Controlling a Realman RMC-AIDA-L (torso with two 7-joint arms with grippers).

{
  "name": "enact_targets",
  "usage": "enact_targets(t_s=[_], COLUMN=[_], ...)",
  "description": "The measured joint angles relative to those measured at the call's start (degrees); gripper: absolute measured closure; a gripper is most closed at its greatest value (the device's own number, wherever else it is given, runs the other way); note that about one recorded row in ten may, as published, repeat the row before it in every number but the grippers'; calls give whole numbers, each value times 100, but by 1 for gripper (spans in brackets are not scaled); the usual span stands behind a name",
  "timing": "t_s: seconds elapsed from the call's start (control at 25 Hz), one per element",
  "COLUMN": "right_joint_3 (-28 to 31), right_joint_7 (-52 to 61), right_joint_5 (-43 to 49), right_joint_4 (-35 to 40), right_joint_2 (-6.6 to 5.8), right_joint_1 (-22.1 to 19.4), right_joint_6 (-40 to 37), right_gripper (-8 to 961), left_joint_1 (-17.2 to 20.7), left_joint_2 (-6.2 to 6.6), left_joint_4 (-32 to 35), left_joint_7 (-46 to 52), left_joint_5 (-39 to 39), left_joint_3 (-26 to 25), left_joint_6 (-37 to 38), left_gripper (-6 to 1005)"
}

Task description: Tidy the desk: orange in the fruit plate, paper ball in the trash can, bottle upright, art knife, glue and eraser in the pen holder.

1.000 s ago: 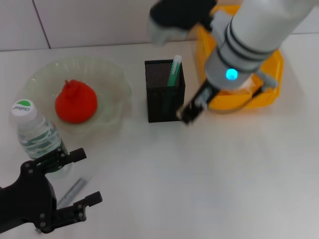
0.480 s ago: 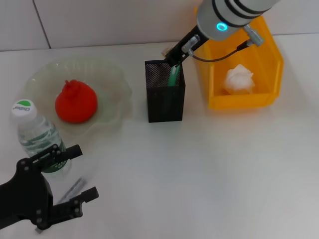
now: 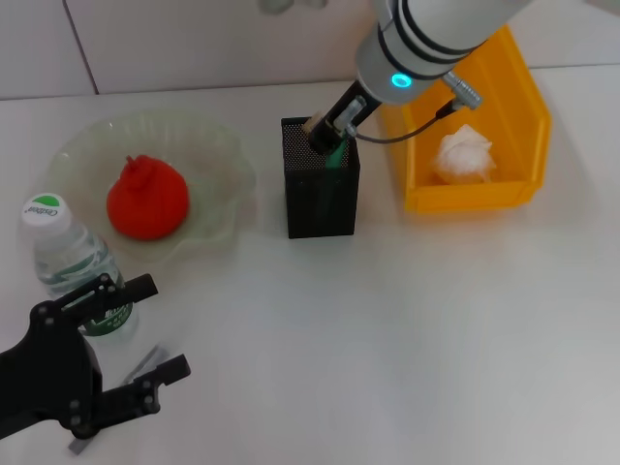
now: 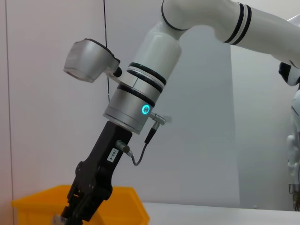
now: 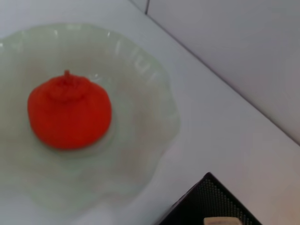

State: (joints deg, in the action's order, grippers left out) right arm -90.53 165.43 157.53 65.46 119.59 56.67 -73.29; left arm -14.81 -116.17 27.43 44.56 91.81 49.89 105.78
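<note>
My right gripper (image 3: 325, 136) hangs at the mouth of the black mesh pen holder (image 3: 320, 199), shut on the small tan eraser (image 3: 312, 124), which also shows in the right wrist view as the eraser (image 5: 221, 220) over the holder's corner (image 5: 206, 206). A green glue stick (image 3: 336, 155) stands inside the holder. The orange (image 3: 147, 199) lies in the pale-green fruit plate (image 3: 223, 145). The paper ball (image 3: 463, 155) rests in the yellow trash can (image 3: 523, 116). The bottle (image 3: 73, 257) stands upright at the left. My left gripper (image 3: 153, 331) is open beside it, above the grey art knife (image 3: 145, 364).
The wall runs close behind the holder and the trash can. The left wrist view shows my right arm (image 4: 136, 103) above the yellow bin (image 4: 112, 206). Bare white table (image 3: 417, 329) spreads across the front and right.
My right gripper swung from over the trash can to the pen holder and came to its mouth with the eraser. The left gripper barely shifted.
</note>
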Motion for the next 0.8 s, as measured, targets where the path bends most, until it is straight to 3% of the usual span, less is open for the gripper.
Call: enact_targets(t_s=[0.32,0.52,0.68,0.8], right_joint_3=[-100,20,102,-107], right_joint_7=[-2,25,-208,-871], right_joint_5=[-20,-167,-619,-1225], right_joint_4=[474,1478,3066,3964], right_joint_2=[3,1,-23,-18], right_joint_1=[-226,-706,-1806,-3059], right_joint_6=[-97,-217,285,1475], right_gripper=[673,434,335,336], left_joint_1=[51,98,144,156], left_joint_2=[-1,11,29,32], left_joint_4=[-11,-3,-1,0], left_joint_7=[1,0,0,10], left_joint_5=[-12,-25,-25,-25], left_joint_3=[-72,-160,-233,-265], left_joint_6=[-5,31,54,58], left_gripper=[193,193,193,193])
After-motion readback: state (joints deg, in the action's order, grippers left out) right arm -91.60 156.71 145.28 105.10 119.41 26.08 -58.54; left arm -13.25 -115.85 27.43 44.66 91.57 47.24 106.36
